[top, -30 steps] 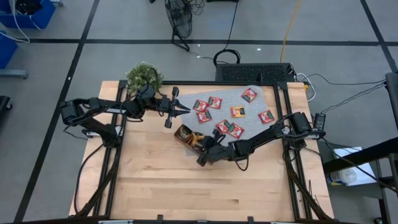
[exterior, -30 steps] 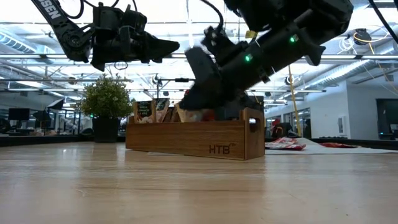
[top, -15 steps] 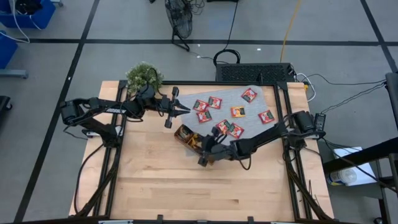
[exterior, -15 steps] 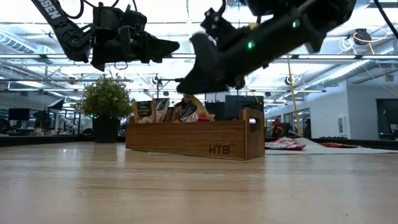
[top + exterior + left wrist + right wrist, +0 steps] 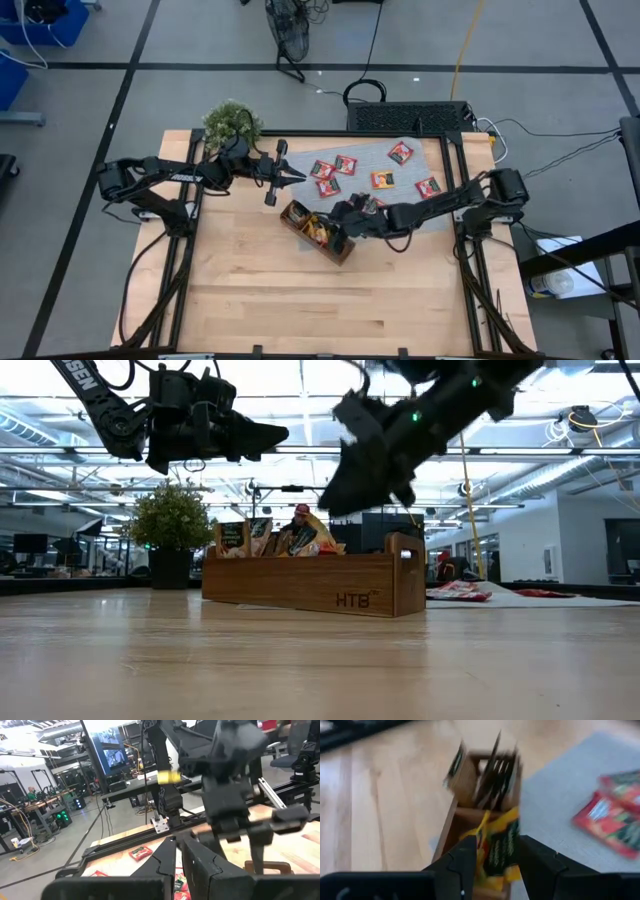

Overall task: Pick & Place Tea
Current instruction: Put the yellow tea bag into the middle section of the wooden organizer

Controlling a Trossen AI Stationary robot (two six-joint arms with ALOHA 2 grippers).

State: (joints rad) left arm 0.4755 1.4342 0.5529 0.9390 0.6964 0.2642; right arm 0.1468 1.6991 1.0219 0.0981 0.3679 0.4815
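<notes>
My tea sachets (image 5: 382, 180) are small flat foil squares, red and orange with pale labels; 8 lie loose on the grey mat (image 5: 430, 155), and others, orange and dark green, stand packed in the wooden tray (image 5: 340, 248) beside it. A second ago my right gripper (image 5: 345, 214) sat low at the tray; now it has lifted above it, fingers parted and empty. My left gripper (image 5: 298, 175) hovers near the plant (image 5: 232, 121), fingers pressed together.

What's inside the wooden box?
The wooden tray holds tea sachets standing on edge: dark green ones at one end, orange-yellow ones in the middle section. The tray's wall hides their lower halves, and the section nearest the handle cannot be seen into.
</notes>
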